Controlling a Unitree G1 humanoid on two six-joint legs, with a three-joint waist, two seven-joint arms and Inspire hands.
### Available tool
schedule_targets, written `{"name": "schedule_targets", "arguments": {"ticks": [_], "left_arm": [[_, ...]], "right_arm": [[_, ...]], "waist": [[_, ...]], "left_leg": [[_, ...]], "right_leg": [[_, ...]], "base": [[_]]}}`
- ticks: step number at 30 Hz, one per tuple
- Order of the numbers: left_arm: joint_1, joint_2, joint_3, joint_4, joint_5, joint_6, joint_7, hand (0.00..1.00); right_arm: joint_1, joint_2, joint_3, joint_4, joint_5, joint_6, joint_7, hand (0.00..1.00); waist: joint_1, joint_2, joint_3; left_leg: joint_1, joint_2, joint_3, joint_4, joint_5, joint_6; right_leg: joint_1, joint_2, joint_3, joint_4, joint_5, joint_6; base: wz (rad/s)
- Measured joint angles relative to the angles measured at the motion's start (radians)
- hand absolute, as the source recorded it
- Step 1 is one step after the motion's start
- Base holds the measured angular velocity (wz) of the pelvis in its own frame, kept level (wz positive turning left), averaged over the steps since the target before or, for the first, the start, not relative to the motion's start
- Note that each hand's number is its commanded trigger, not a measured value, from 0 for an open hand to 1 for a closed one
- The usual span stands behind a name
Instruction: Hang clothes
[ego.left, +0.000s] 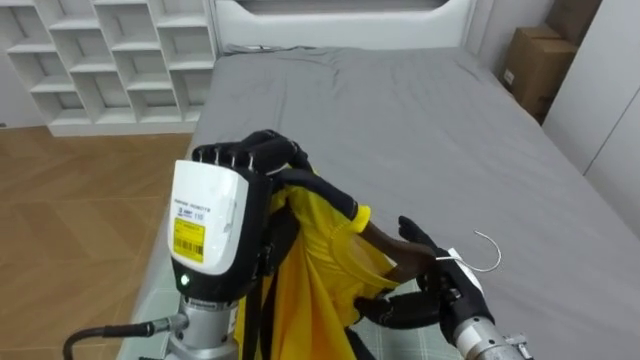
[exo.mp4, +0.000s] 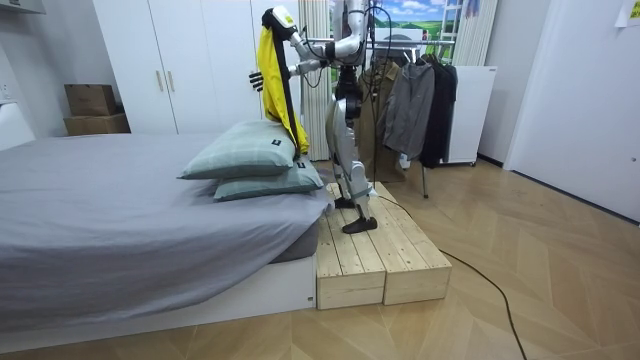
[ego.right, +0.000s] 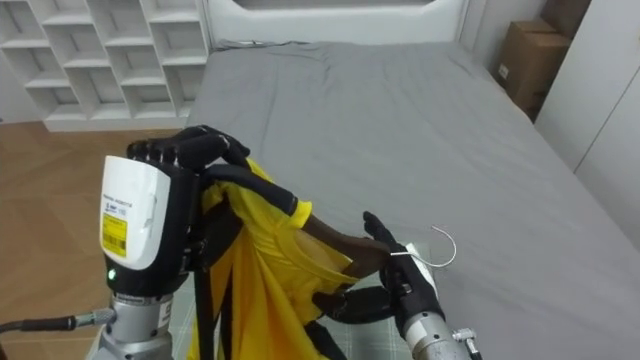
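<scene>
Left eye view: left robot hand (ego.left: 250, 155) curled round soft yellow black-trimmed fabric garment (ego.left: 310, 270); right robot hand (ego.left: 435, 295) open beside it; thin curved wire hanger hook (ego.left: 488, 250) protrudes; remainder hidden.

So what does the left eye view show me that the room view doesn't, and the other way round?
Left eye view: the left hand curled round the top of the yellow garment, the right hand open beside a hanger with its wire hook sticking up, and white shelving beyond the bed.
Room view: the robot standing on a wooden platform beside the bed, two pillows, and a rack of dark clothes behind it.
Both: the grey bed and the yellow garment held up.
</scene>
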Motion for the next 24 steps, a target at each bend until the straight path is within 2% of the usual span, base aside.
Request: {"name": "schedule_targets", "arguments": {"ticks": [8,16,17,18,19,20,24], "left_arm": [[0.000,0.000,0.000,0.003,-0.001,0.034,-0.001,1.00],[0.012,0.001,-0.002,0.008,0.000,0.040,-0.001,1.00],[0.013,0.001,-0.002,0.008,0.000,0.040,-0.001,1.00],[0.014,0.001,-0.001,0.008,0.000,0.040,-0.001,1.00],[0.014,0.000,-0.001,0.008,0.000,0.040,-0.001,1.00],[0.015,0.000,-0.002,0.008,0.000,0.040,-0.001,1.00],[0.017,0.002,-0.003,0.008,0.000,0.040,-0.002,1.00]], "right_arm": [[0.000,0.023,0.009,0.000,0.045,0.006,-0.001,0.00],[0.000,0.025,0.014,0.000,0.103,0.008,0.002,0.00],[0.000,0.025,0.014,0.000,0.106,0.008,0.005,0.05],[0.000,0.024,0.014,0.000,0.114,0.008,0.010,0.55],[0.000,0.024,0.014,0.000,0.118,0.008,0.010,0.55],[0.000,0.025,0.014,0.000,0.126,0.008,0.010,1.00],[0.000,0.028,0.015,0.000,0.135,0.008,0.010,1.00]], "waist": [[0.015,0.003,-0.0015],[0.015,0.013,-0.0065],[0.018,0.013,-0.0068],[0.021,0.014,-0.0070],[0.021,0.014,-0.0070],[0.023,0.014,-0.0071],[0.026,0.017,-0.0058]], "left_leg": [[-0.001,0.000,0.000,0.000,0.000,0.000],[0.000,0.000,0.000,0.000,0.000,0.000],[0.000,0.000,0.000,0.000,0.000,0.000],[0.001,0.000,0.000,-0.001,0.000,0.000],[0.001,0.000,0.000,-0.001,0.000,0.000],[0.002,0.000,0.000,-0.001,0.000,0.000],[0.000,0.000,-0.003,-0.001,0.000,0.000]], "right_leg": [[0.001,0.000,-0.001,-0.001,0.000,0.000],[0.002,-0.001,-0.001,-0.001,0.000,0.000],[0.002,-0.001,-0.002,-0.001,0.000,0.000],[0.003,-0.001,-0.002,-0.001,0.000,0.000],[0.003,-0.001,-0.002,-0.001,0.000,0.000],[0.003,-0.001,-0.002,-0.001,0.000,0.000],[0.007,-0.001,-0.005,-0.001,0.000,0.000]], "base": [[0.00],[0.00],[0.00],[0.00],[0.00],[0.00],[0.01]]}}
